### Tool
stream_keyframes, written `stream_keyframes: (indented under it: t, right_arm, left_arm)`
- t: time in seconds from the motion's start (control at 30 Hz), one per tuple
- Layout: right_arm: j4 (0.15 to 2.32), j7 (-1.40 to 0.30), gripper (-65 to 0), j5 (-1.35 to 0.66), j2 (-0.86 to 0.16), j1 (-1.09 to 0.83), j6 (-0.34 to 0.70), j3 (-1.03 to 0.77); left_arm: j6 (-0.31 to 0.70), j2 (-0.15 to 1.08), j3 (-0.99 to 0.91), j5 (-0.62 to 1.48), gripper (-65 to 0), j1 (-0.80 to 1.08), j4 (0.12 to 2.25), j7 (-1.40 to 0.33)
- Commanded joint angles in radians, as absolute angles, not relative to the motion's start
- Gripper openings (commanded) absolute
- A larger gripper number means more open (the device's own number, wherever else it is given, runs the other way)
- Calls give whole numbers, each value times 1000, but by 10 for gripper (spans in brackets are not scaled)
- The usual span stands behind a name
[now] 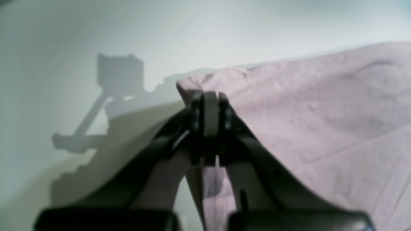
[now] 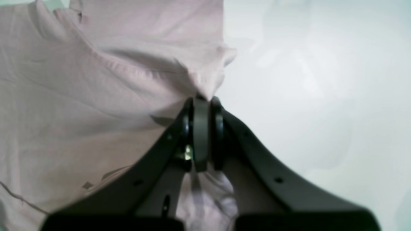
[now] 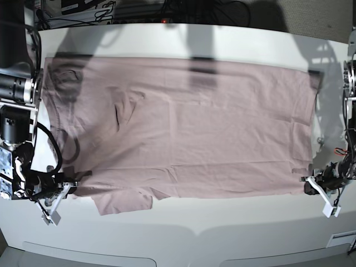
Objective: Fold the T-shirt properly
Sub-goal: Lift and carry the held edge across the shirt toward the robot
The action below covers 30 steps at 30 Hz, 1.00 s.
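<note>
On the counter (image 3: 183, 228): T-shirt (image 3: 183, 128) spread flat and wide across the white top, neck toward the right arm's side, hem toward the left arm's side
Left tool (image 1: 210, 106): clenched on a corner of the shirt at the near hem edge, cloth pinched between the pads and lifted a little off the counter
Right tool (image 2: 204, 107): clenched on the shirt's edge near the shoulder end, fabric puckering into the grip
Why held so: both pinch the same near long edge at opposite ends, which looks like a setup to carry that edge over the body for a lengthwise fold
Sleeve (image 3: 125, 201): pokes out past the near edge by the right tool, likely needs tucking
Around: cables (image 3: 89, 8) beyond the far edge, well apart
In the way: nothing on the cloth; only wrinkles near the neck
</note>
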<state>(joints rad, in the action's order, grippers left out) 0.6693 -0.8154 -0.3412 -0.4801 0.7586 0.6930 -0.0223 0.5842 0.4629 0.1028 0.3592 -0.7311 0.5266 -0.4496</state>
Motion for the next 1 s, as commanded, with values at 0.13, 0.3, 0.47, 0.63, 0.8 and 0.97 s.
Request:
stream_keyframes:
  t: [0.13, 0.3, 0.47, 0.63, 0.8, 0.97]
  right_arm:
    - [761, -731, -650, -351, -498, 766, 698, -26]
    - [941, -722, -650, -344, -495, 677, 698, -26]
    - [1090, -729, -650, -340, -496, 570, 698, -27]
    - [1182, -720, -650, -340, -496, 473, 698, -27]
    - [1277, -719, -650, -340, -496, 400, 698, -27]
    - [1365, -719, -650, -341, -495, 344, 694, -74]
  left_arm:
    - [591, 480, 99, 395, -650, -704, 603, -442]
    - [561, 483, 97, 393, -650, -626, 704, -441]
    - [484, 484, 97, 392, -650, -548, 839, -466]
    - [455, 486, 95, 392, -650, -482, 968, -513]
    - [445, 485, 8, 392, -650, -413, 1069, -550]
    - [445, 486, -133, 393, -650, -345, 1172, -601]
